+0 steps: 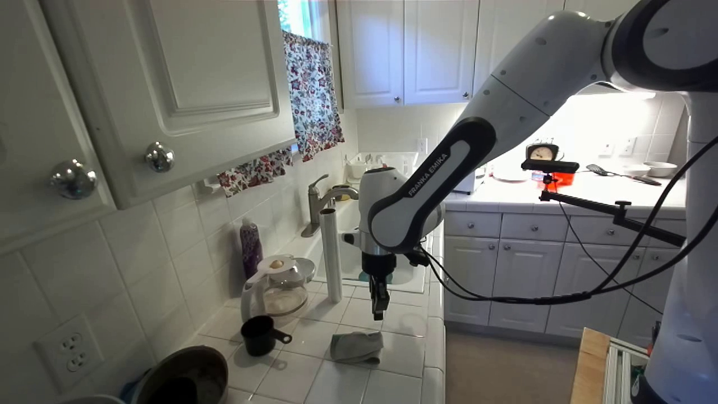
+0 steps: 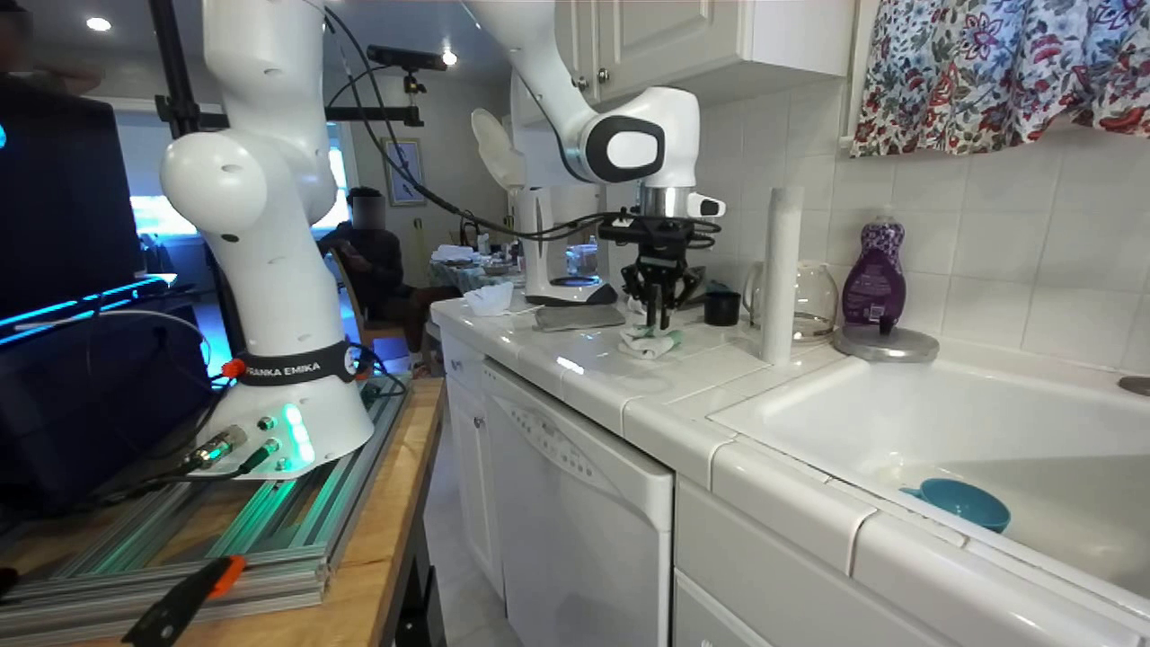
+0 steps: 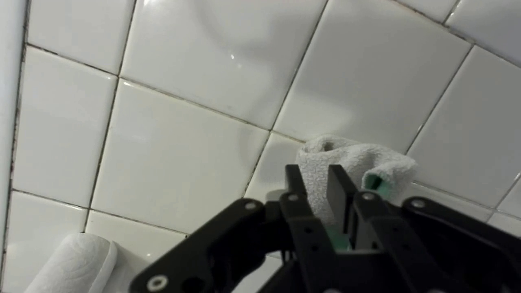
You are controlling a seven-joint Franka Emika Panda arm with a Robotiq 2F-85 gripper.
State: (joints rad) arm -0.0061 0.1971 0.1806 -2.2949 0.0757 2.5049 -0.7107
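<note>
Narrow and empty, the pincer [image 3: 314, 169] hangs just above the cloth [image 1: 357, 348], which lies crumpled on the counter [image 1: 336, 387]. Near the cloth stand the black cup [image 1: 258, 338] and the roll [image 1: 332, 258], then the carafe [image 1: 285, 296]; farther off, the purple bottle [image 1: 251, 247] stands by the wall [image 2: 1033, 234].

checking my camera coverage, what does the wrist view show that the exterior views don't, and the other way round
Only the wrist view: screw heads on the claw, and a small dark gap in the fold of the cloth.
Only the exterior views: the black cup, glass carafe, purple bottle and floral curtain.
Shared: the claw, the cloth, the white roll and the tiled counter.
</note>
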